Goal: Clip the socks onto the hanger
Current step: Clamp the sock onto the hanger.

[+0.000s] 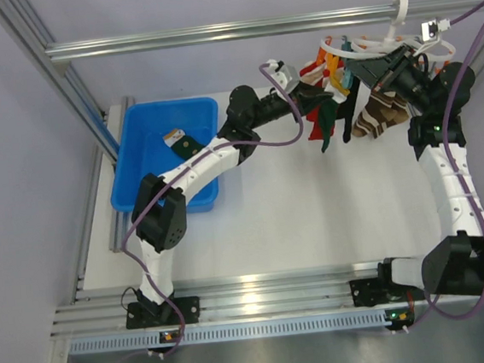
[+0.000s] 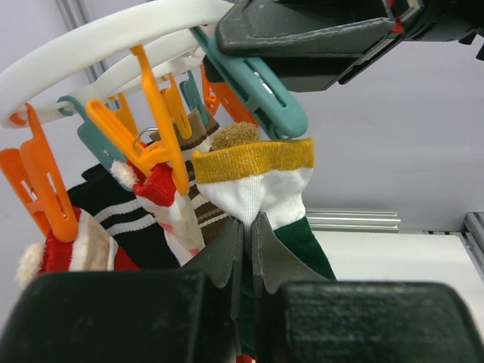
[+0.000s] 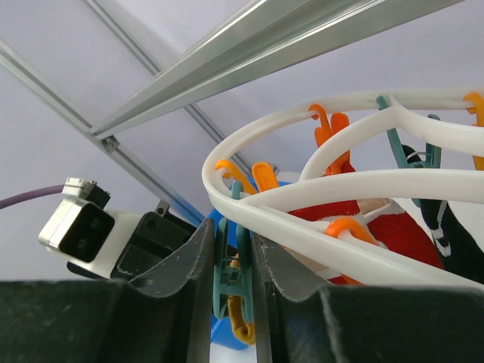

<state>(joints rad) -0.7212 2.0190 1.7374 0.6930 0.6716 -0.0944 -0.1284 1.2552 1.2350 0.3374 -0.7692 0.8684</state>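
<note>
Socks [image 1: 326,120] on hanger [image 1: 359,47]
Wrist views show left gripper [image 2: 248,227] pinching a sock [image 2: 261,185], right gripper [image 3: 232,240] squeezing teal peg [image 3: 225,291].

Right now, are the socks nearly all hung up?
Nearly. Several socks already hang from pegs on the hanger. The left gripper holds a green sock up to a teal peg that the right gripper pinches. One small thing lies in the blue bin.

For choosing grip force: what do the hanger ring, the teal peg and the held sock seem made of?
Hanger ring: glossy white moulded plastic, with smooth highlights. Teal peg: probably hard plastic, satin sheen. Sock: soft knit fabric; ribbed mustard cuff, fuzzy green body, puckered where pinched.
</note>
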